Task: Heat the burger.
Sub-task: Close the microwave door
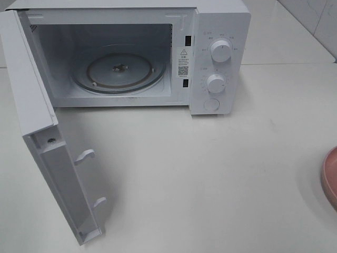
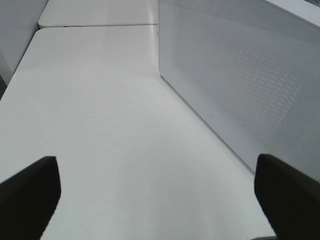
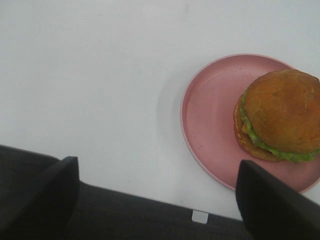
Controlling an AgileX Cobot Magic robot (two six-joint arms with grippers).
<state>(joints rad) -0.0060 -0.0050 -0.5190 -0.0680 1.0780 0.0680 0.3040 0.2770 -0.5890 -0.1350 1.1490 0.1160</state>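
In the high exterior view neither arm appears, and only a cropped arc of the pink plate point(image 1: 330, 176) shows at the right edge of the white table point(image 1: 210, 174); the burger is outside that frame. The right wrist view shows the burger point(image 3: 279, 116) lying on the plate point(image 3: 210, 115), off centre toward the cropped side; its bun is partly cut off by the frame edge, and green lettuce shows along its lower rim. The plate stands near the table edge, with a dark surface beyond it.

The right gripper point(image 3: 157, 197) hangs above bare table beside the plate, jaws spread wide and holding nothing; one fingertip point(image 3: 272, 200) overlaps the plate rim in the picture, though contact cannot be judged. The left gripper point(image 2: 160, 195) is likewise released and empty, its fingertips point(image 2: 30, 195) only partly in frame, over the table beside the perforated panel of the microwave door point(image 2: 240, 80).

The microwave point(image 1: 158, 52) stands at the back of the table. Its door point(image 1: 47, 153) is swung fully open on the left, occupying the table's left portion. The glass turntable point(image 1: 118, 73) inside carries nothing. Two dials point(image 1: 220, 51) and a button sit on the control panel; their labels are too small to read.
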